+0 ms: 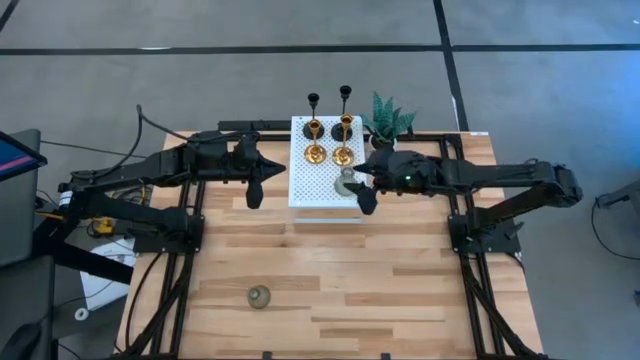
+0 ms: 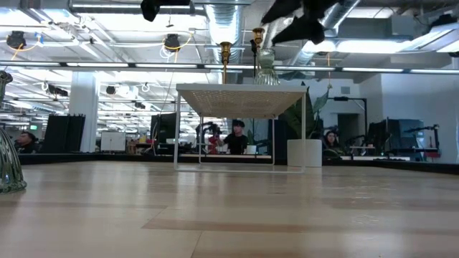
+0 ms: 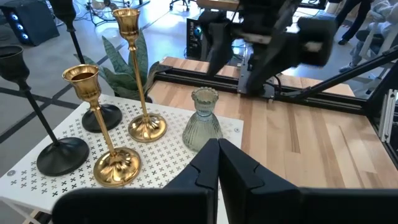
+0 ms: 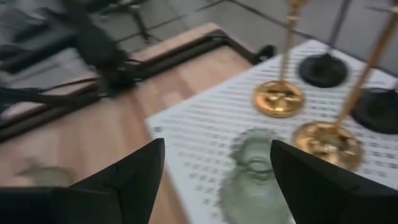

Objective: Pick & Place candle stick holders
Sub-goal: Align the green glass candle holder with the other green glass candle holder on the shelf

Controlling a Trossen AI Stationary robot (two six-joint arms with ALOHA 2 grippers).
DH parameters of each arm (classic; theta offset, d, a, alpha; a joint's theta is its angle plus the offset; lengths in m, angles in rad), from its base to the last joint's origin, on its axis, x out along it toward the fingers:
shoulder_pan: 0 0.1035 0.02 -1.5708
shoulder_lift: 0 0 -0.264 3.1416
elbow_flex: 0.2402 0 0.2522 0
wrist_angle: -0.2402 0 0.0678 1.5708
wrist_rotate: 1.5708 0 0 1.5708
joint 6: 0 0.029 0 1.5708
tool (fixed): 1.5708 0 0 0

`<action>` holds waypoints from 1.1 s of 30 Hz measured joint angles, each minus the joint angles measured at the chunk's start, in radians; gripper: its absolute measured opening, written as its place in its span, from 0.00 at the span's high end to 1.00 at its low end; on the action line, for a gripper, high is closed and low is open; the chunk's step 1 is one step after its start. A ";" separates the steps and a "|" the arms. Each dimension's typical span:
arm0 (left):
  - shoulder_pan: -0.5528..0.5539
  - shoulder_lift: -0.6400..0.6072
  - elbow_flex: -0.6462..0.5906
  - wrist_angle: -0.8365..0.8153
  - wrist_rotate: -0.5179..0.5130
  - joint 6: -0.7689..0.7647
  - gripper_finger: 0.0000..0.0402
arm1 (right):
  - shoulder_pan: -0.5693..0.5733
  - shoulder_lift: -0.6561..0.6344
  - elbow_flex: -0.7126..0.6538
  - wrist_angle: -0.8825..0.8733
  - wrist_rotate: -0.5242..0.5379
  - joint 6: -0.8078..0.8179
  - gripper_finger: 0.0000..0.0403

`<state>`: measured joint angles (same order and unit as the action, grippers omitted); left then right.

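Pale-green glass holder (image 4: 252, 180) beneath spread right end effector (image 4: 214, 174) on white stand (image 1: 305, 185).

You see two shiny gold holders (image 3: 118, 167) and two black holders (image 3: 61, 154) on a white stand (image 3: 37, 180) patterned with small dark crosses. The ribbed glass holder (image 3: 203, 128) there is pale green. The table (image 1: 400, 270) is light wood in mixed-tone strips.
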<state>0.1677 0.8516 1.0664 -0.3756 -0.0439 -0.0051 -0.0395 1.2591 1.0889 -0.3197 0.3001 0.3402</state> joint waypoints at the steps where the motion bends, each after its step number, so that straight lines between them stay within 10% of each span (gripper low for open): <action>1: 0.000 0.000 0.000 0.000 0.000 0.000 0.98 | 0.000 -0.012 0.000 -0.001 -0.029 0.000 0.30; 15: 0.000 0.000 0.000 -0.003 0.056 0.000 0.98 | 0.000 -0.210 0.000 -0.225 -0.184 0.087 0.37; 28: 0.000 0.000 0.000 -0.003 0.060 0.000 0.98 | 0.000 -0.254 0.000 -0.433 -0.200 0.180 0.95; 33: 0.000 0.000 0.000 -0.002 0.060 0.000 0.98 | 0.000 -0.253 0.000 -0.437 -0.199 0.159 0.97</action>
<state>0.1677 0.8516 1.0664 -0.3779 0.0162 -0.0053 -0.0395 1.0058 1.0893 -0.7565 0.1016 0.4990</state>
